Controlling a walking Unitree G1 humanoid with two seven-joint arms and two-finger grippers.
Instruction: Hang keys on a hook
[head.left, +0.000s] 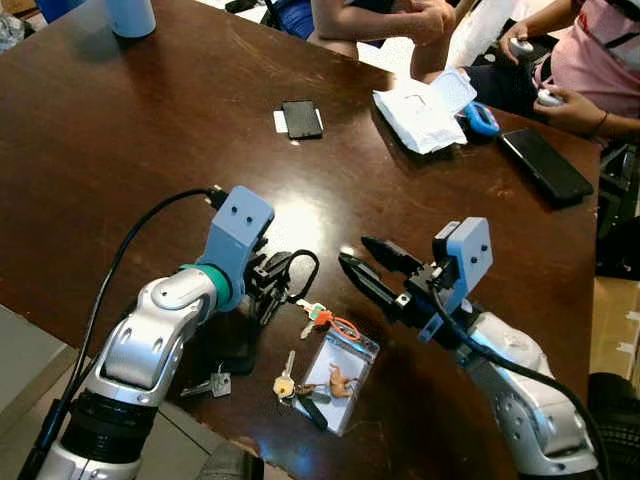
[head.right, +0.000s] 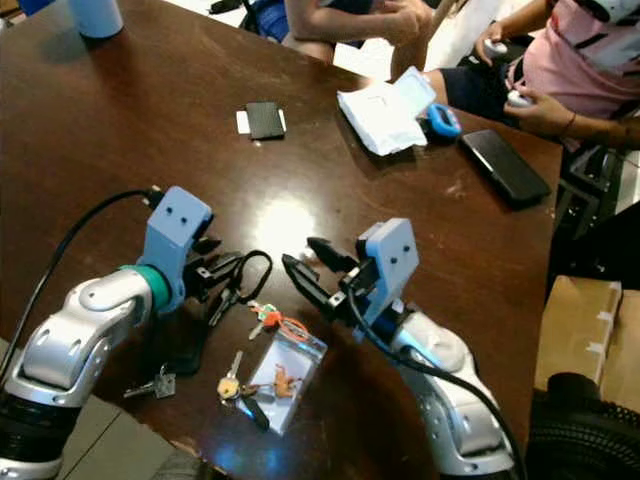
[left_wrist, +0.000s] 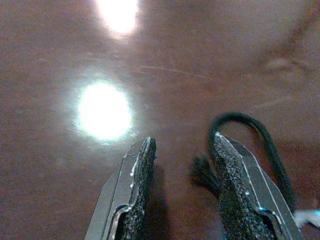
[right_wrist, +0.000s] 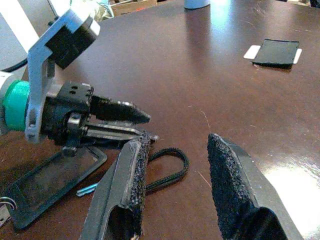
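A bunch of keys lies on the dark wooden table (head.left: 150, 130). It has a black cord loop (head.left: 306, 263), an orange tag (head.left: 345, 327), a clear card holder (head.left: 345, 375) and a gold key (head.left: 285, 381). A silver key (head.left: 215, 382) lies apart, near a black card holder (right_wrist: 50, 182). My left gripper (head.left: 270, 288) is low over the table, open, with the cord loop (left_wrist: 260, 135) beneath one finger (left_wrist: 235, 175). My right gripper (head.left: 366, 263) hovers open just right of the loop, pointing at the left gripper (right_wrist: 120, 112).
A thin black item (head.left: 300, 118) lies mid-table, with a white packet (head.left: 425, 110), a blue item (head.left: 482, 118) and a phone (head.left: 545, 165) at the far right. A cup (head.left: 130, 15) stands far left. People sit along the far side. The table edge runs near my left arm.
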